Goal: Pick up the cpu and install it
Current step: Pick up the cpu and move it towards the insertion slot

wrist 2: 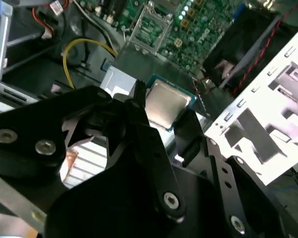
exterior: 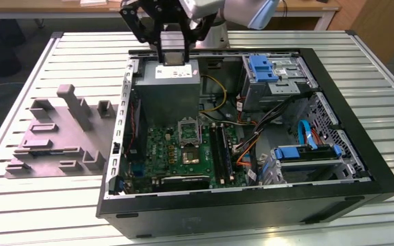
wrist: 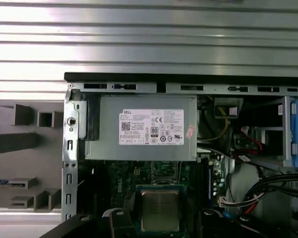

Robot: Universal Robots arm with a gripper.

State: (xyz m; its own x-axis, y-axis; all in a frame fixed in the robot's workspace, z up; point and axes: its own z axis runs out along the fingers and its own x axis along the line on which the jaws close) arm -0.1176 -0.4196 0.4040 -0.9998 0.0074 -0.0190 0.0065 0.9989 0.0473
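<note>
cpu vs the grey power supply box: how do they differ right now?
Size: the cpu is a small flat square; the power supply box is far larger. State: the cpu is gripped in the hand; the power supply box sits mounted in the case. Both have pale grey metal faces.

arm [exterior: 248, 11]: comes in at the top of the exterior view, wrist turned downward.
gripper [exterior: 172, 50]: black linkage, pointing straight down.
jaws: closed on two opposite edges of the cpu [wrist 2: 164, 101].
</note>
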